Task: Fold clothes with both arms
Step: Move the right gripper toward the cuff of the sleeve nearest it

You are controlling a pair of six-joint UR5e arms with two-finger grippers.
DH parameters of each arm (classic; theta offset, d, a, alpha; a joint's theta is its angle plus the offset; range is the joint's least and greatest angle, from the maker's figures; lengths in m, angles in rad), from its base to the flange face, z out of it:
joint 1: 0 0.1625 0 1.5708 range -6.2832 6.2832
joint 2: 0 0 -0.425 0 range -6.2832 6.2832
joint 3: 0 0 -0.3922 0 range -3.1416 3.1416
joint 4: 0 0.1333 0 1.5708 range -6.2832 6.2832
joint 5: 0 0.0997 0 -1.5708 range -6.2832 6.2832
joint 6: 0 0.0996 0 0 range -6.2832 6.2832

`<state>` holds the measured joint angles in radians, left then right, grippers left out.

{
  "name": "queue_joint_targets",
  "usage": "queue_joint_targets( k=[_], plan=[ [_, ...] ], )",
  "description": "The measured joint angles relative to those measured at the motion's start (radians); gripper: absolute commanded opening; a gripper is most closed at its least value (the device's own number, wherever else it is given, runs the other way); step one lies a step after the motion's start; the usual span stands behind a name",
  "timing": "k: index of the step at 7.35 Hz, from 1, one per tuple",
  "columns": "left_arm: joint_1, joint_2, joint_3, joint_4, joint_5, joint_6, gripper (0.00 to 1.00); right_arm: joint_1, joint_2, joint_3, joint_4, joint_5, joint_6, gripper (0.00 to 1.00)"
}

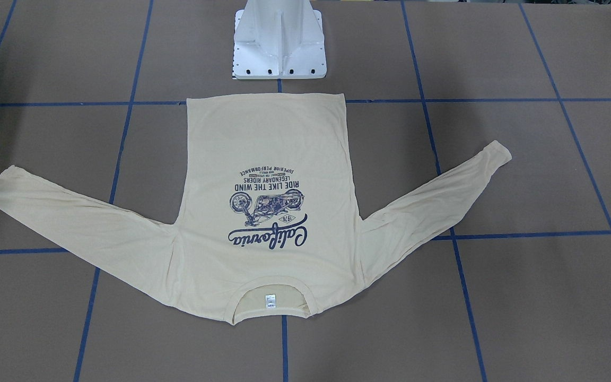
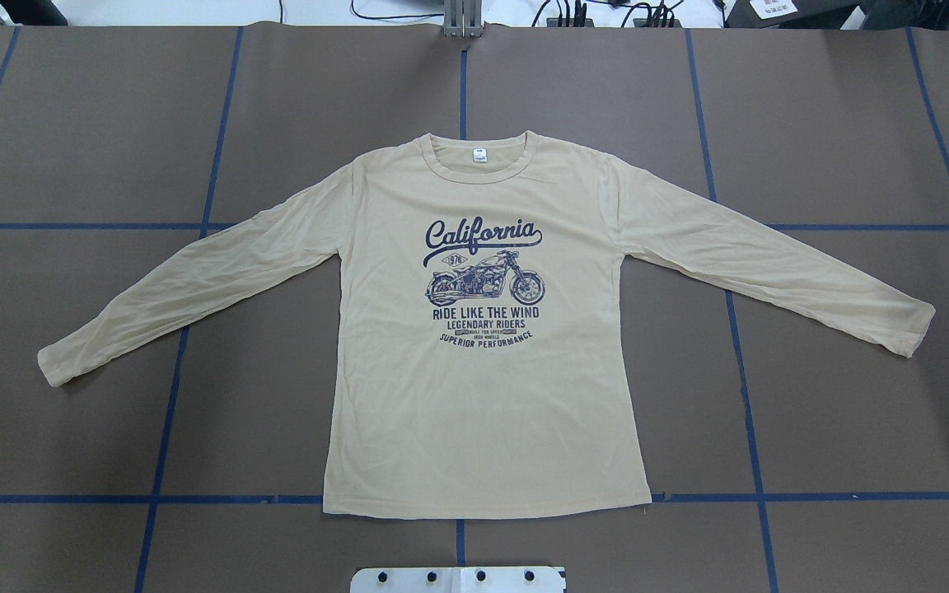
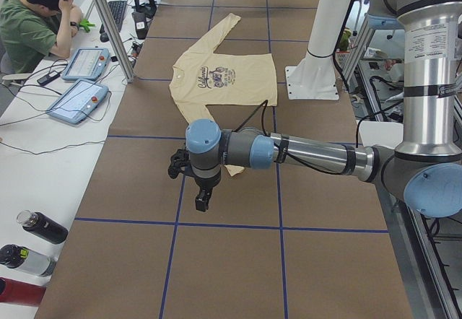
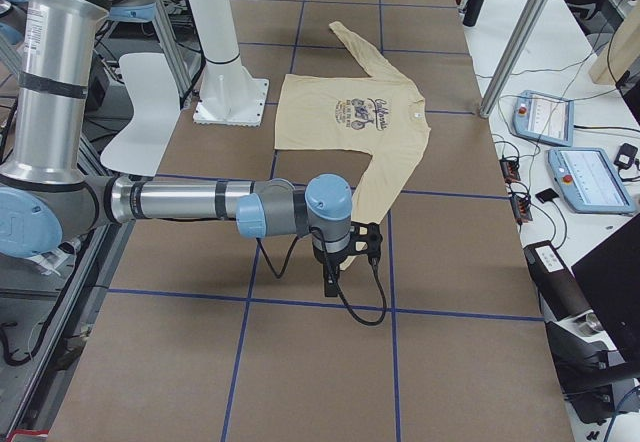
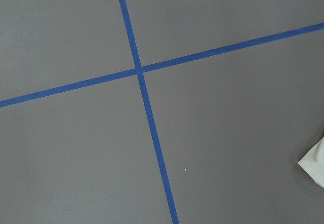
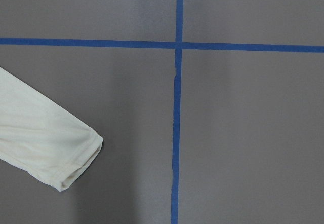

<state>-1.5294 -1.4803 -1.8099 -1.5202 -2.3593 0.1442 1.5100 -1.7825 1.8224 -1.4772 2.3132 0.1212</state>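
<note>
Colours, for anyone curious: the long-sleeved T-shirt (image 2: 483, 428) is a pale cream-yellow with a navy California motorcycle print (image 2: 483, 276) on the chest and a tiny white neck tag (image 2: 480, 155). The table (image 2: 853, 395) is plain brown, gridded with blue tape lines (image 2: 853, 497). The pedestal base (image 1: 279, 48) is white. The left arm (image 3: 310, 154) and right arm (image 4: 180, 202) are both silver-grey with light-blue joint caps (image 3: 203, 137), and the person (image 3: 36, 23) at the desk wears a green shirt.
</note>
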Motion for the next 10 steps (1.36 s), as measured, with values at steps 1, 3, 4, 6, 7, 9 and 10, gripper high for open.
queue_joint_targets(
  k=[1,3,4,6,7,9,10],
  plan=[
    [0.000,0.000,-0.001,0.000,0.000,0.000,1.00,0.000,0.000,0.000,0.000,0.000,0.000,1.00],
    [0.000,-0.001,-0.020,0.000,-0.001,-0.001,1.00,-0.001,0.001,0.000,0.000,0.000,0.001,1.00],
    [0.001,-0.002,-0.041,0.000,-0.001,-0.001,1.00,-0.001,0.004,0.001,0.000,0.000,0.001,1.00],
    [0.003,-0.015,-0.073,-0.001,-0.005,-0.003,1.00,-0.004,0.014,0.007,0.019,0.001,0.000,1.00],
    [0.004,-0.027,-0.091,-0.014,-0.005,-0.003,1.00,-0.015,0.016,0.006,0.059,0.001,0.014,1.00],
    [0.006,-0.075,-0.069,-0.133,-0.006,-0.004,1.00,-0.089,0.038,0.000,0.113,0.000,0.109,1.00],
    [0.007,-0.090,-0.045,-0.198,-0.007,-0.005,1.00,-0.127,0.051,-0.003,0.126,-0.001,0.155,1.00]
  ],
)
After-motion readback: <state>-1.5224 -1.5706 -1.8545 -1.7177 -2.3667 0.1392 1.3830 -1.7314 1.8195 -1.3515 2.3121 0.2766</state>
